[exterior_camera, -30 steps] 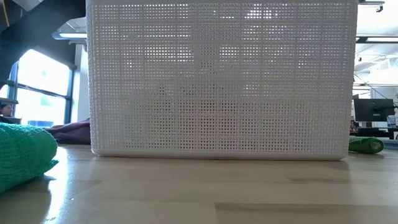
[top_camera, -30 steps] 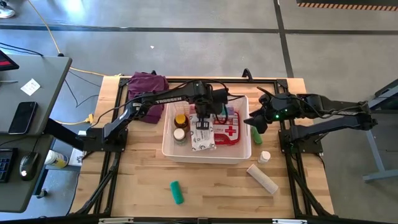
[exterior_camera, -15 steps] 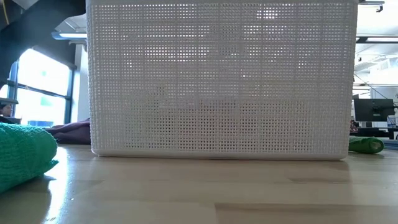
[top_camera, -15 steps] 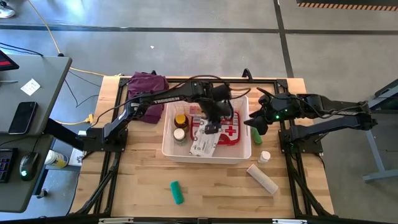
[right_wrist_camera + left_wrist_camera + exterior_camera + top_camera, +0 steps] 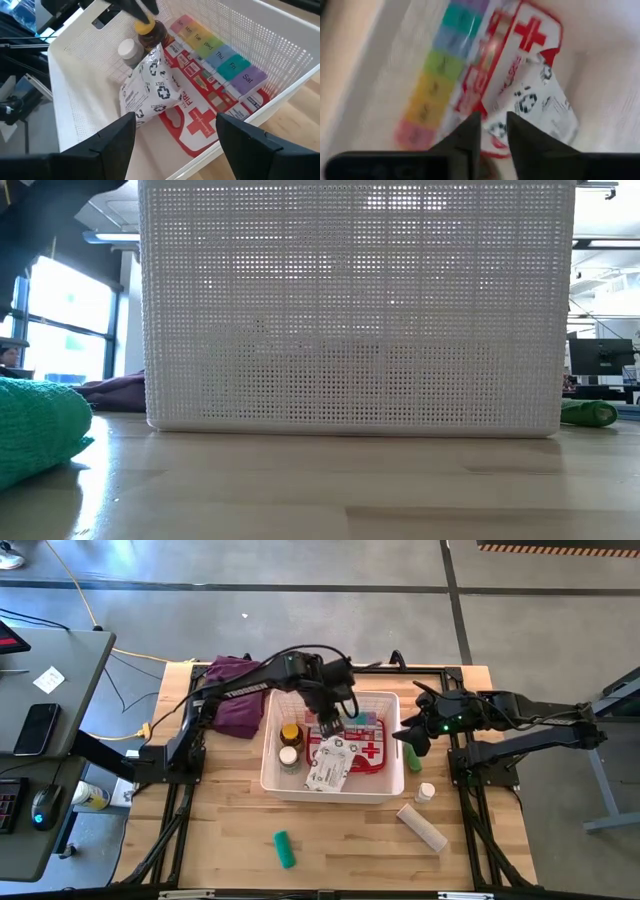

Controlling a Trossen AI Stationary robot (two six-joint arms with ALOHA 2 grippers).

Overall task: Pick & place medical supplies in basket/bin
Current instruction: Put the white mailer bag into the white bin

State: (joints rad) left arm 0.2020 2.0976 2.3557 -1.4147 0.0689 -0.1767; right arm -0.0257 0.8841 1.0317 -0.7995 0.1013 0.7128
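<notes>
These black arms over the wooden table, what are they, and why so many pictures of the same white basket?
They are two robot arms, each ending in a two-finger claw. One camera looks straight down, one sits at table height facing the basket's wall, and one rides on each wrist.

The left gripper hangs over the white basket, holding nothing. The right gripper waits open beside the basket's right side, also holding nothing.

Inside the basket lie a red first-aid pouch, a white printed packet, a rainbow pill box, an amber bottle and a small white-capped bottle.

On the table outside: a green roll, a beige roll, a small white bottle, a green tube and a purple cloth.
</notes>
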